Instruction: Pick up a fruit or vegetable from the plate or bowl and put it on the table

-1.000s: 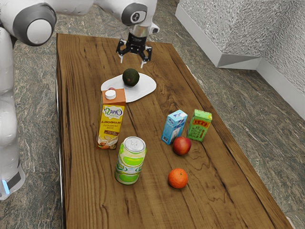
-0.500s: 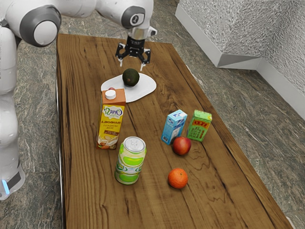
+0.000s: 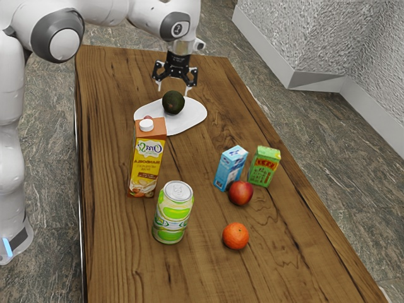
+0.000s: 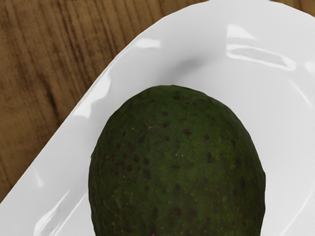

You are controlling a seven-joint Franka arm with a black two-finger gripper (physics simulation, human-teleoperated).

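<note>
Two fingers of my gripper (image 3: pixel 173 91) stand apart, holding nothing, above the avocado (image 3: pixel 173 103), which sits on the plate (image 3: pixel 194 115). If I come down off-centre, a fingertip could knock that round fruit and roll it; closing too high might squeeze it loose. The carton (image 3: pixel 146 161) hides most of something reddish (image 3: pixel 148 117), and the wrist view cuts off the avocado's end

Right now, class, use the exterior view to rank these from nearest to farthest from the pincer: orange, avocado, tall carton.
1. Avocado: on the white plate, just below the open pincer.
2. Tall carton: upright, between plate and can.
3. Orange: on the table, past the apple.
</note>
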